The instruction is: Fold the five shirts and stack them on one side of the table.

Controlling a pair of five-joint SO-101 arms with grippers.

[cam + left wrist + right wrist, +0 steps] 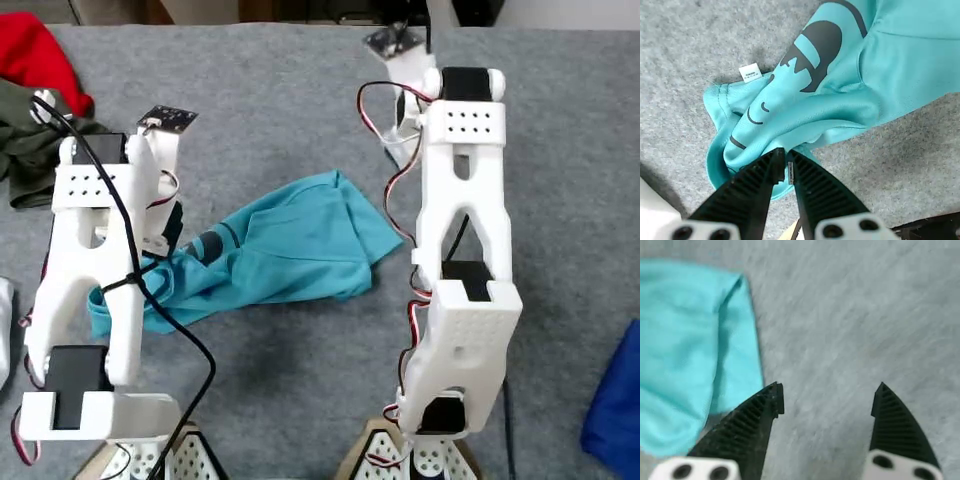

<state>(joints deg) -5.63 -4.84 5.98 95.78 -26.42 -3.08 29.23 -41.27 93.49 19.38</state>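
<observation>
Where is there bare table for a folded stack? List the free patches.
Bare table lies beyond the teal shirt between the arms, and at the right edge beyond the blue garment. Crowded: the far left corner, with red and green clothes.

Bright, even light from overhead. The white arm shells (465, 180) look nearly washed out in the high view. Soft, short shadows lie on the grey table cover (290, 90) under the teal shirt (880, 60) folds. A deeper shadow sits beside the left gripper (786, 160).
</observation>
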